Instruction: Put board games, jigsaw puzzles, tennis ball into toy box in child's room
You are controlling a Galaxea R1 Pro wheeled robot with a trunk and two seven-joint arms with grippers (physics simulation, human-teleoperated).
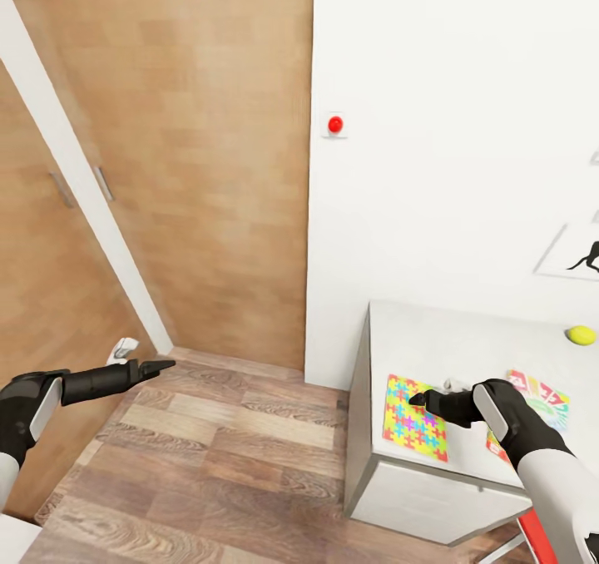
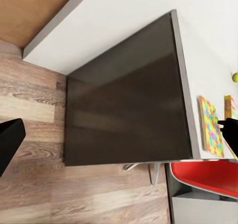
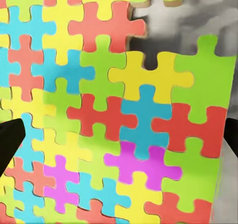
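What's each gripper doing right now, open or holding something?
Left gripper: held out over the wood floor, nothing visibly held; open or closed cannot be told.
Right gripper: fingers open, empty, over the jigsaw puzzle.

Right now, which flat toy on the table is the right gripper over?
The jigsaw puzzle near the table's front left corner; the right gripper hangs over it. The printed board game lies farther right, behind the arm.

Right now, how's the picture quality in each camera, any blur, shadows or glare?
Head view: evenly lit and sharp, the right gripper reaching over the jigsaw puzzle on the table. Left wrist view: soft sheen across the dark cabinet side, no hard glare. Right wrist view: the close puzzle is crisp, with a faint shadow patch and smudgy grey beyond its missing pieces.
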